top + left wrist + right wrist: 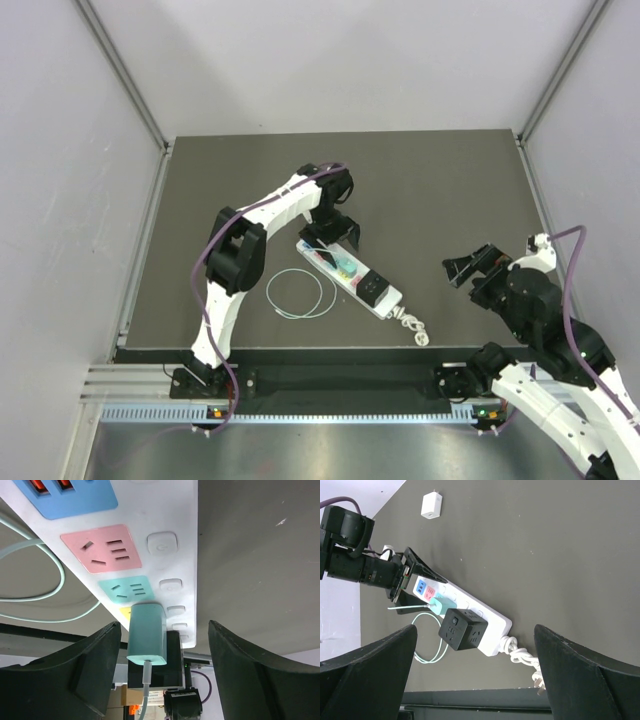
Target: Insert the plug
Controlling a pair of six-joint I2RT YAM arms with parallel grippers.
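Mint plug (146, 632) stands in the power strip (165, 510), its prongs hidden; the left pincer (162, 630) is spread either side, touching neither face.
The plug is a smooth, rounded-edged block beside the strip's teal socket, covering most of a yellow one and half-hiding the black cube adapter (462, 629) next along the strip. The glossy white strip lies on the matte dark desk (430, 190), its end cut off in the left wrist view. The right pincer (460, 270), jaws wide, hangs well right of the strip.

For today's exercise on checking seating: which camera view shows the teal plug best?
Left wrist: the teal plug is close and large, standing on the power strip. Right wrist shows it small, beside the black cube adapter; top external, a speck.
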